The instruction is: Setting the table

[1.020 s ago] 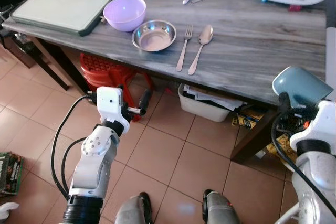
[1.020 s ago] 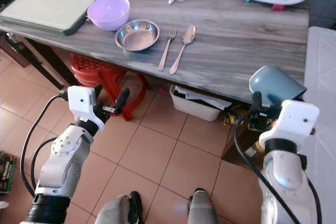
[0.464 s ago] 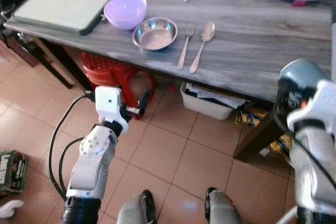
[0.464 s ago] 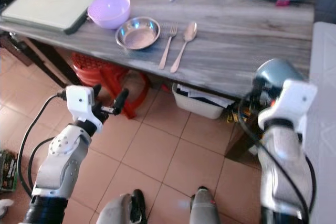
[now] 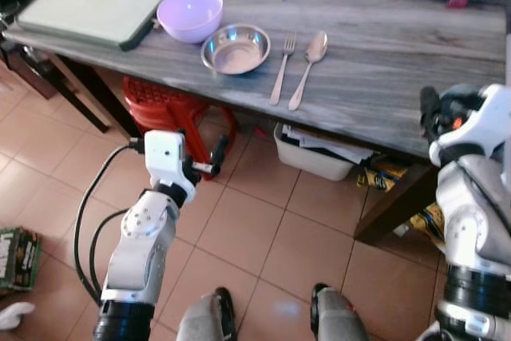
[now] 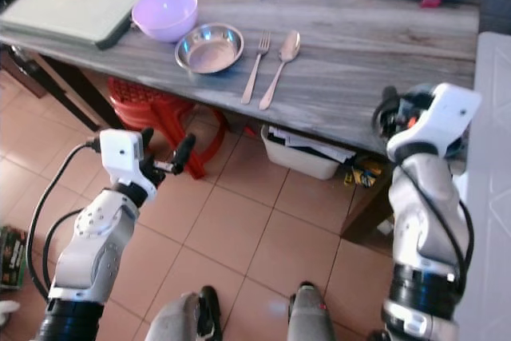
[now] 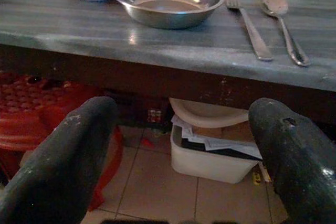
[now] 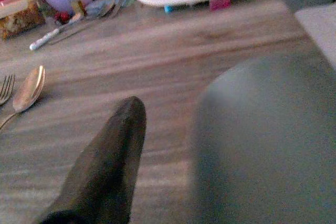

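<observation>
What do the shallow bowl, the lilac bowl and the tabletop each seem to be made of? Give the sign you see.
Shallow bowl: polished metal, likely steel; it mirrors light. Lilac bowl: probably plastic; matte, even colour. Tabletop: grey wood or wood-look laminate; streaky grain.

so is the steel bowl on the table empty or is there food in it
Empty. The steel bowl shows only its bare shiny bottom in the left wrist view.
</observation>
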Available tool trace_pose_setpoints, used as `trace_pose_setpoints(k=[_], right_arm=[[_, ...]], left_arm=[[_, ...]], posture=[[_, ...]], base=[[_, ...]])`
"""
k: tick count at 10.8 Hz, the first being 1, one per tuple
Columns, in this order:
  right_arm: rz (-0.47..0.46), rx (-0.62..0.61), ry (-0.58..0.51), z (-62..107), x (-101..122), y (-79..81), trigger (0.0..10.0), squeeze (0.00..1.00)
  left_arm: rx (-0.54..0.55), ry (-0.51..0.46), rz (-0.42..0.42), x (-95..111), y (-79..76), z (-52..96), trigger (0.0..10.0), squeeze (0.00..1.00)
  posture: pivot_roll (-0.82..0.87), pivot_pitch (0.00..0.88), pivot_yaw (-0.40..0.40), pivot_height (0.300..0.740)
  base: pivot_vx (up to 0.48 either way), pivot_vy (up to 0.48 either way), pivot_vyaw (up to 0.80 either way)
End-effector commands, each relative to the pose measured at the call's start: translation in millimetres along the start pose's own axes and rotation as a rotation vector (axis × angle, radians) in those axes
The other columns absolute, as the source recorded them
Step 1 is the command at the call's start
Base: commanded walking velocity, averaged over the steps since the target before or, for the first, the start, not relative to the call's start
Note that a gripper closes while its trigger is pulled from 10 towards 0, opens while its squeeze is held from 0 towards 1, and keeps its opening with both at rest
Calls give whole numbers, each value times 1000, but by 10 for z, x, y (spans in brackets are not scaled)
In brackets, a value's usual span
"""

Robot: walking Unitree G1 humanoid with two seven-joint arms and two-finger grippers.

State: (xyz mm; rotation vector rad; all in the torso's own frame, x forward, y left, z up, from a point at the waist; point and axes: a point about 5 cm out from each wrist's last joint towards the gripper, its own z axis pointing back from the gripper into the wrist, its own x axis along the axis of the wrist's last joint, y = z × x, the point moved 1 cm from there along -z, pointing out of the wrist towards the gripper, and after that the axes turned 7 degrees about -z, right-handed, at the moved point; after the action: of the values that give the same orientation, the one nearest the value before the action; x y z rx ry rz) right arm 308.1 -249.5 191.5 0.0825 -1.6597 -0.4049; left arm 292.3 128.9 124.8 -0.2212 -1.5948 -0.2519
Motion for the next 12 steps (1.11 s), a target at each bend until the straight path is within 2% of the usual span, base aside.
trace_pose_setpoints(k=[1,3,6,7,8,9,10,11,12], right_arm=[[-34,-16,33,-9,-45,-14,0,0],[-150,-45,65,-97,3,2,0,0],[-274,-177,47,-267,85,-179,118,0],[-321,-205,43,-311,105,-195,0,0],[-315,-198,70,-362,99,-133,10000,0],[-235,-122,82,-381,86,-4,10000,0],[-75,-40,87,-368,55,128,10000,0],[-81,-32,84,-369,21,144,10000,0],[-155,-40,91,-382,3,140,10000,1000]], left_arm=[[18,14,-10,-17,43,24,10000,0],[26,16,-7,-27,35,28,10000,0],[26,11,-4,-27,16,7,10000,0],[27,9,-3,-25,16,5,10000,0],[29,8,-3,-23,16,3,10000,0],[33,8,-4,-22,25,2,10000,0],[37,6,-5,-18,35,2,10000,0],[40,7,-3,-25,32,-1,10000,0],[35,8,0,-30,15,-7,10000,0]], posture=[[-73,236,113,740],[-80,228,105,740],[-82,225,98,740],[-80,224,97,740],[-76,223,96,740],[-74,220,94,740],[-74,220,94,740],[-78,217,92,740],[-79,215,92,740]], base=[[0,0,0],[0,0,0],[0,0,0],[0,0,0],[0,0,0],[0,0,0],[0,0,0],[0,0,0],[0,0,0]])
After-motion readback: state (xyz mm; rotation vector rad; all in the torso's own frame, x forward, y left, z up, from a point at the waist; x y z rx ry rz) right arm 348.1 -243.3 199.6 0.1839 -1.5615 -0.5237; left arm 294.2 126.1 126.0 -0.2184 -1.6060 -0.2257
